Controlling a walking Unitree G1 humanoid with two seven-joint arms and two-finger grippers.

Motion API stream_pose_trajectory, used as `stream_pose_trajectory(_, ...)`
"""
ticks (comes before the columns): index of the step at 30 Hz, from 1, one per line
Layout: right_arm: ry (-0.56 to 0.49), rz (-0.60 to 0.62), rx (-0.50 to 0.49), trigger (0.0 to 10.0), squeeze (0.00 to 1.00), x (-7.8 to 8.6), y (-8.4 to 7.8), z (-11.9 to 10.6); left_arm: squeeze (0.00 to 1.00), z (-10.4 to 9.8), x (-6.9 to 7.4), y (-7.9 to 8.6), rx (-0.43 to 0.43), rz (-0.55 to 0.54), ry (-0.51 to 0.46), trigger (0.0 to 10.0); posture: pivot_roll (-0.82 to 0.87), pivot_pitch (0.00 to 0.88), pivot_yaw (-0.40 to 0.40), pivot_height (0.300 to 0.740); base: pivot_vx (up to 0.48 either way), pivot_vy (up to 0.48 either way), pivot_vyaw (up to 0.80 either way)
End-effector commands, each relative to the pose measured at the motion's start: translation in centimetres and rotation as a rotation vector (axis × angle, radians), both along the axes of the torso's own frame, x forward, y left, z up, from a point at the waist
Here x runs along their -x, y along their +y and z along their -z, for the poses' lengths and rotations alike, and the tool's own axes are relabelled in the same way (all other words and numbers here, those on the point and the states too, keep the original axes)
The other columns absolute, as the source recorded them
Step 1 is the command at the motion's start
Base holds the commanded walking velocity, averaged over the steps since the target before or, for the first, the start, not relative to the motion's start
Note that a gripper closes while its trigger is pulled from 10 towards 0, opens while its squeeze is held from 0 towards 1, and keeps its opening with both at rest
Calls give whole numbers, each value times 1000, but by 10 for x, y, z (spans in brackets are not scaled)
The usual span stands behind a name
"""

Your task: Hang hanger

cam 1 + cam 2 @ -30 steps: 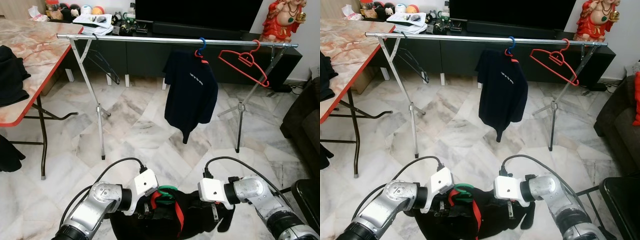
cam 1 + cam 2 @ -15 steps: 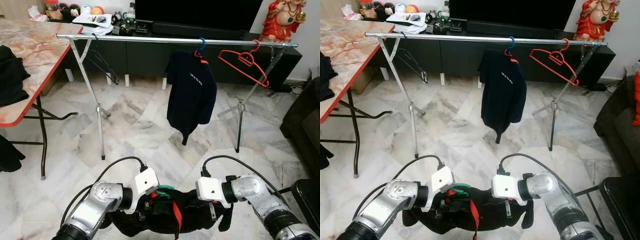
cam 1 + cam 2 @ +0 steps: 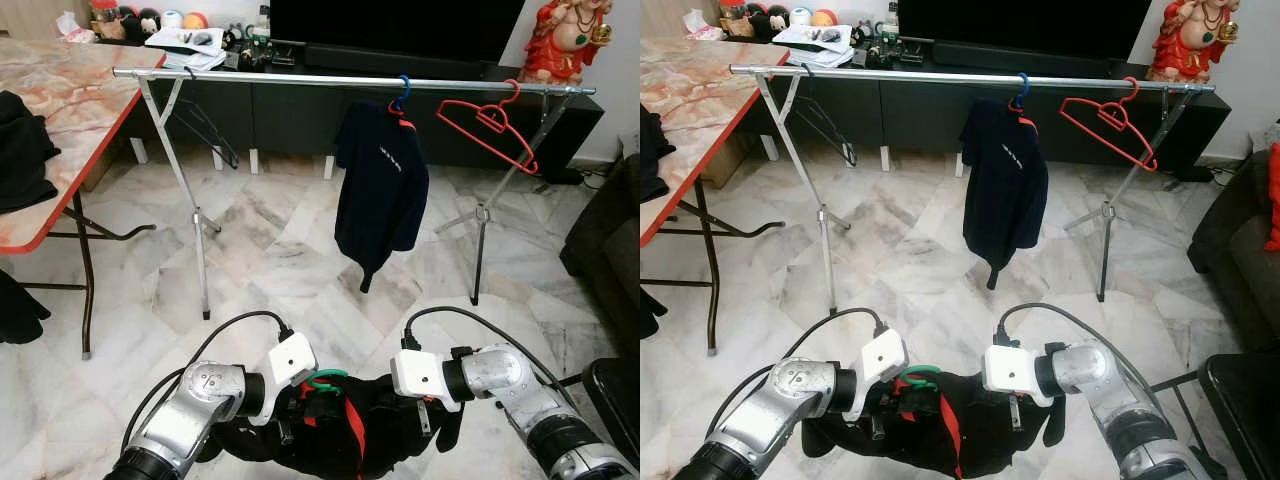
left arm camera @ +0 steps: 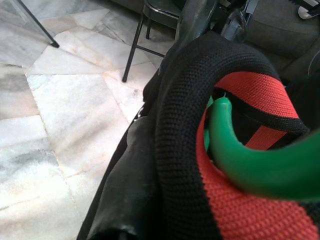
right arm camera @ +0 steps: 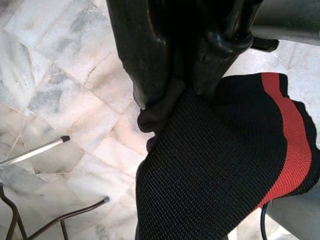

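Note:
A black garment with a red stripe hangs low in front of me, held between both grippers. A green hanger sits in its collar, with the hook sticking up. My left gripper is shut on the garment beside the collar, close to the green hanger. My right gripper is shut on the garment's other side; the black knit is pinched between its fingers. The silver clothes rail stands ahead across the room.
On the rail hang a dark shirt on a blue hanger, a bare red hanger and a black hanger. A red-edged marble table stands left, a dark sofa right and a TV cabinet behind.
The garment has spread wider to the left between my grippers, and both wrists have barely moved. The dark shirt on the rail has swung and looks narrower.

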State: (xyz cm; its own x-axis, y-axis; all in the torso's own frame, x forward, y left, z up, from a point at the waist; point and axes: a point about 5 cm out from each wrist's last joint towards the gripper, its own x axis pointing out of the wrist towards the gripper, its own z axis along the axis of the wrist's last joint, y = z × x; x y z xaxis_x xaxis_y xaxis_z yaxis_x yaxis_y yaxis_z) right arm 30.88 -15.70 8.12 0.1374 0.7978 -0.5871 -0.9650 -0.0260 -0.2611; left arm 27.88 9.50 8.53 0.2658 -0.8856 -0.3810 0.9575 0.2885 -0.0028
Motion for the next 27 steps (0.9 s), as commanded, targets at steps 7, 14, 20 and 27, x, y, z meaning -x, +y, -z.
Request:
stream_pose_trajectory(7, -53, 48, -54, 0, 0, -9, 1, -12, 0, 4, 5, -8, -2, 36, 29, 0, 19, 122, -107, 721, 0, 0, 0)
stream_pose_trajectory(14, -54, 55, -56, 2627, 0, -9, 1, -12, 0, 3, 4, -9, -2, 28, 25, 0, 20, 111, -103, 721, 0, 0, 0)
stream_pose_trajectory(20, -52, 73, -42, 10000, 518, -10, 0, -9, 0, 2, 4, -10, 3, 28, 19, 0, 21, 95, -100, 721, 0, 0, 0)
stream_pose_trajectory(27, -40, 79, -19, 10000, 1000, -8, -2, -5, 0, 2, 4, -10, 4, 17, 12, 0, 20, 83, -97, 721, 0, 0, 0)
